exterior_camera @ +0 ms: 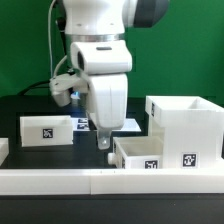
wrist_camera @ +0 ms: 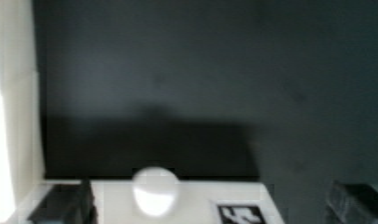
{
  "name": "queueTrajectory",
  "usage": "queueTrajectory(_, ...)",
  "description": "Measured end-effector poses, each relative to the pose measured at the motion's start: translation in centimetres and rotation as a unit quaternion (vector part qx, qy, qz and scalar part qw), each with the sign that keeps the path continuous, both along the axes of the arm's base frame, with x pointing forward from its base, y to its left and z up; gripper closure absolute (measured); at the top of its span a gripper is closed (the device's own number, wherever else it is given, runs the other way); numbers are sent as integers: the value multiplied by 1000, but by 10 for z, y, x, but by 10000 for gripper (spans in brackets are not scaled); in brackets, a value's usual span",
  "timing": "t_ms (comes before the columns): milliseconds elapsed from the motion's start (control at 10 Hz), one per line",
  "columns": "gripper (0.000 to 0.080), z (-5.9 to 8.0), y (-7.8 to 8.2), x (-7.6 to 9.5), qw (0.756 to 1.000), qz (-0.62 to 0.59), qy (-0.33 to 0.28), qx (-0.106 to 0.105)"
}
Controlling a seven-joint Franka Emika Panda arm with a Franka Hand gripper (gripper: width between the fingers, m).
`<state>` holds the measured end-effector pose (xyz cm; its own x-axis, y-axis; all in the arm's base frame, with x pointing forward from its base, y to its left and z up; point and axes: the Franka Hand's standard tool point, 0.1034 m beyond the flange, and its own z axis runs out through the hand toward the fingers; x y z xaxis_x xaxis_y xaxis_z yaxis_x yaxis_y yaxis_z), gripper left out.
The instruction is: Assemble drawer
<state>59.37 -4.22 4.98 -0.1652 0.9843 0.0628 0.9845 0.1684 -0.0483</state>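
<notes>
Rail (exterior_camera: pixel 60 182): ran before the casing (exterior_camera: pixel 186 128).
Near tray (exterior_camera: pixel 138 153): sat just beside the casing.
Far tray (exterior_camera: pixel 45 130): lay well apart from casing.
Gripper (exterior_camera: pixel 103 142): jaws spread, empty, near the casing.

**White parts on a black tabletop (exterior_camera: pixel 60 155)**

A low white border rail (exterior_camera: pixel 60 178) runs along the near edge. The boxy casing (exterior_camera: pixel 190 125) stands toward the exterior view's right edge, with the near tray (exterior_camera: pixel 140 155) just beside it. The far tray (exterior_camera: pixel 45 130) sits toward the left edge, and the marker board (exterior_camera: pixel 130 125) lies mid-tabletop.

The arm (exterior_camera: pixel 98 30) is glossy white and rounded, with a dark joint and a looping cable (exterior_camera: pixel 60 82).
</notes>
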Motion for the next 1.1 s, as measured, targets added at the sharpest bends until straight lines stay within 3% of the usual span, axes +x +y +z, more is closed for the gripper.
queueTrajectory(400,151,-3,-6,-2,1000,6,2,7)
queueTrajectory(500,151,-9,-10,-8,999,7,10,40)
queueTrajectory(1100,151,-26,-6,-5,986,-30,48,155)
